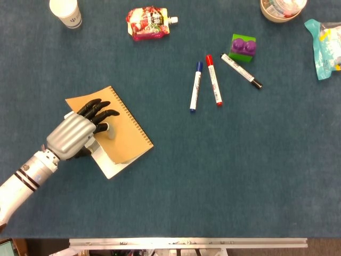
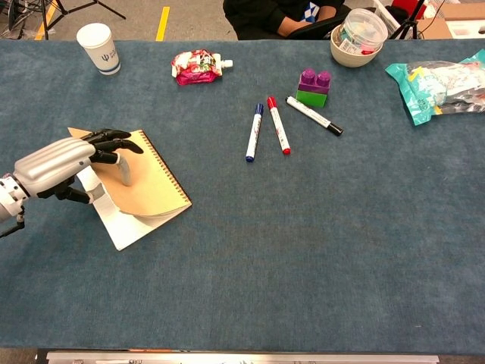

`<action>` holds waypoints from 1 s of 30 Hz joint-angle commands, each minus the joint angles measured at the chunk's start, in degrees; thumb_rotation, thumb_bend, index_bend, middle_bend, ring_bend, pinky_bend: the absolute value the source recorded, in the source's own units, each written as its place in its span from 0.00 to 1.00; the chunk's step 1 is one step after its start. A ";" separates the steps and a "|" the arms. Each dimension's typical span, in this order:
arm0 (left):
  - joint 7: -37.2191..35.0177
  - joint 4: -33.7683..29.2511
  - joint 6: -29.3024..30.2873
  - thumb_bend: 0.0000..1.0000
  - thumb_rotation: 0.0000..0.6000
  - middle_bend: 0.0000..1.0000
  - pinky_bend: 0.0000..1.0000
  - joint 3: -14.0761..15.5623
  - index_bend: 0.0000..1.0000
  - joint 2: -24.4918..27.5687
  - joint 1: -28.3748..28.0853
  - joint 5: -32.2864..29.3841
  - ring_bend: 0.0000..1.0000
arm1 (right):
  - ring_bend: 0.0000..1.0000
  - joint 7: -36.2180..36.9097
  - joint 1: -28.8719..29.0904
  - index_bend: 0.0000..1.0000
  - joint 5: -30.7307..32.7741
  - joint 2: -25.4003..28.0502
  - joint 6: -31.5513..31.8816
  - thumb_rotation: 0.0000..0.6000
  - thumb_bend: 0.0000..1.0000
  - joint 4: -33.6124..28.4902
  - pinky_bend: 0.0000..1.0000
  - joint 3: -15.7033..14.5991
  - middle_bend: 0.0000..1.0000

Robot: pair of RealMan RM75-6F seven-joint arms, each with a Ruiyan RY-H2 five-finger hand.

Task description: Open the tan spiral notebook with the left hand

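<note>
Left hand (image 2: 64, 165) pinches the tan spiral notebook (image 2: 151, 189) cover's free edge, lifting it. Cover looks thin, light, bendy; best held opposite the spiral.

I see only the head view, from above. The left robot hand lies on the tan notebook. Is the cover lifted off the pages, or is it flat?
Observer: It is lifted. In the chest view the left robot hand holds the free edge of the notebook cover up above the white page. The cover curves down to the spiral side, which lies low.
Operator: Thank you. My view ends at the table. Is anyone near its far side?
Observer: Yes. The chest view shows a person in dark clothes just beyond the far edge, opposite the robot.
</note>
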 commanded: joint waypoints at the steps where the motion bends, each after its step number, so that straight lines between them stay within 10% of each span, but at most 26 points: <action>1: 0.10 -0.42 -0.01 0.55 1.00 0.24 0.14 0.30 0.63 0.59 0.03 0.14 0.10 | 0.23 0.06 -0.02 0.36 0.00 -0.04 0.02 1.00 0.39 0.06 0.29 0.00 0.37; 16: 3.09 -5.00 0.49 0.55 1.00 0.30 0.21 5.13 0.67 15.08 -0.22 3.49 0.13 | 0.23 -1.00 0.15 0.36 -0.98 -0.37 0.17 1.00 0.39 -0.77 0.29 -0.21 0.37; 30: 19.58 -24.08 -8.74 0.55 1.00 0.27 0.21 5.49 0.64 28.60 -7.50 8.19 0.13 | 0.23 -0.11 -0.44 0.36 -1.16 -0.95 0.88 1.00 0.39 0.15 0.29 -0.56 0.37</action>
